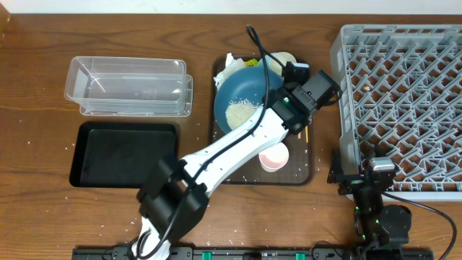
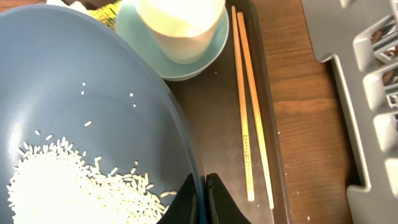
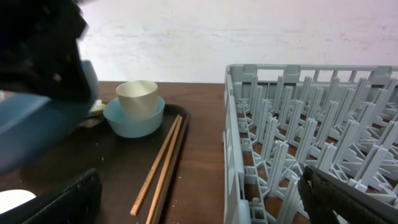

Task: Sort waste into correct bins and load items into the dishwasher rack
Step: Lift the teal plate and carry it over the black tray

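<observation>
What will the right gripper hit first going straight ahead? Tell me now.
Probably the dishwasher rack: its side wall runs dead ahead of the open right gripper. How far off is unclear.

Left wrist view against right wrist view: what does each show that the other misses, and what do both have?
Only left wrist: loose rice in the dark-blue bowl, with the left gripper shut on its rim. Only right wrist: the pegs inside the dishwasher rack and the open right gripper. Both: chopsticks on the brown tray, and the white cup standing in the light-blue bowl.
</observation>
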Robot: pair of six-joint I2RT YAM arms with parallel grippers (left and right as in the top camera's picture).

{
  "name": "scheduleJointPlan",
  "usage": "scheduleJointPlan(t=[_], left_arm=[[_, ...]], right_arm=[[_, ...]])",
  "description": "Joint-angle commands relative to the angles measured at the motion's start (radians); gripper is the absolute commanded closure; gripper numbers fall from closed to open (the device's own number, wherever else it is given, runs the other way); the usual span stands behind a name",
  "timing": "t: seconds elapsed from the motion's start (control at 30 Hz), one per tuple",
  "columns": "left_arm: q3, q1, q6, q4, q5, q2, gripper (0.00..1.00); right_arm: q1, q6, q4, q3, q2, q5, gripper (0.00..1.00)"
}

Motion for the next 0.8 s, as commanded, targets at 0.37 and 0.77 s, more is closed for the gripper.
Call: scheduleJointPlan(t=[0.37,0.77], left_arm=[[0.001,0.088,-0.003,-0.201,-0.009,-0.320,0.94],[0.001,0.364,-0.103,-0.421,0.161,-0.444,0.94]], right_arm=[[-0.009,-0.012,-0.004,-0.002,-0.005,0.002,0.01],[-0.009,-0.012,-0.004,-0.002,-0.005,0.002,0.01]])
